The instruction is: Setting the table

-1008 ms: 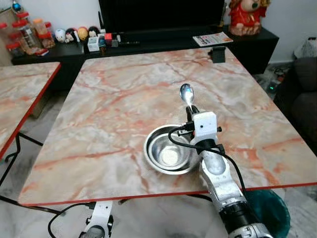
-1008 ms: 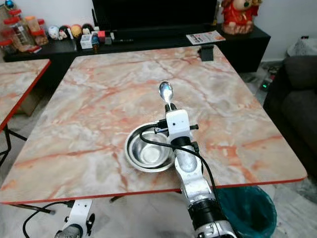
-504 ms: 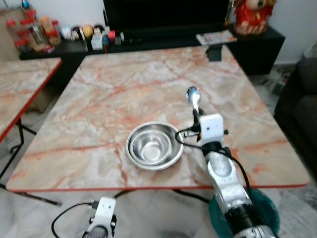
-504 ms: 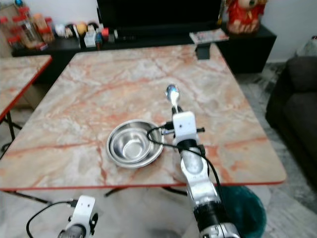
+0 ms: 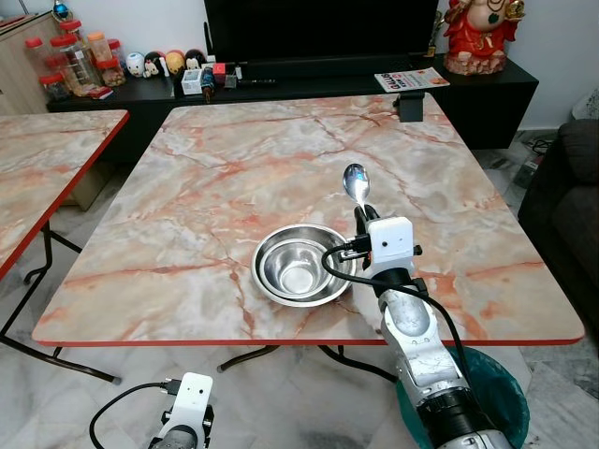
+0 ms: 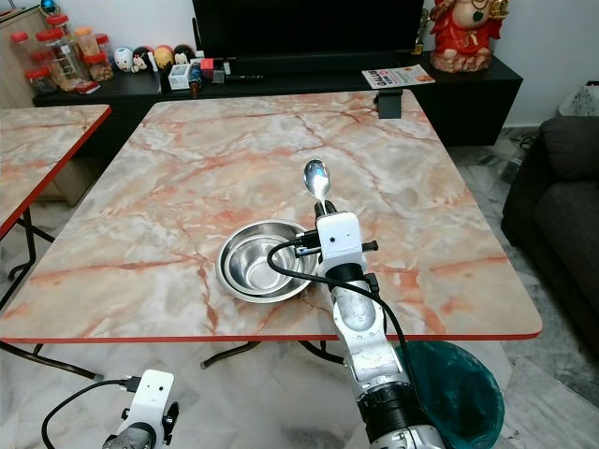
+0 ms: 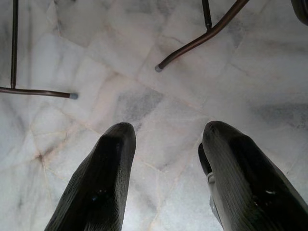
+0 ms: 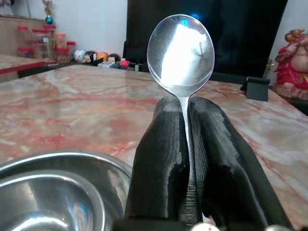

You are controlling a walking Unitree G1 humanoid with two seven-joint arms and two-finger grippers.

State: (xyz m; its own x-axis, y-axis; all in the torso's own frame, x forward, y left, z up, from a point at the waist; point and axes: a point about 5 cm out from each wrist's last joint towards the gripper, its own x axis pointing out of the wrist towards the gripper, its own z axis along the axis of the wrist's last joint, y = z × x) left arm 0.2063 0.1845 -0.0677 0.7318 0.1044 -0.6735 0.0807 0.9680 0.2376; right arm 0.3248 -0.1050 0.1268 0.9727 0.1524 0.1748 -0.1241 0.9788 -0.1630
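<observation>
A steel spoon (image 5: 356,182) stands bowl-up between the fingers of my right gripper (image 5: 360,216), which is shut on its handle (image 8: 187,144). The gripper hovers over the marble table (image 5: 234,168), just right of a steel bowl (image 5: 299,264) near the front edge. In the right wrist view the bowl's rim (image 8: 57,163) lies beside the black fingers (image 8: 159,159). My left gripper (image 7: 166,144) hangs low over the white floor tiles, fingers open with nothing between them; its wrist (image 5: 187,412) shows below the table edge.
A second marble table (image 5: 37,178) stands to the left. A dark TV cabinet (image 5: 309,79) with jars, toys and a magazine runs along the back wall. A small black stand (image 5: 410,106) sits at the table's far edge. A green bin (image 5: 496,393) and a grey sofa (image 5: 580,196) are at right.
The head camera has shifted and steadied, so the whole scene moved in frame. The right gripper still holds the spoon upright beside the bowl; nothing else has visibly changed.
</observation>
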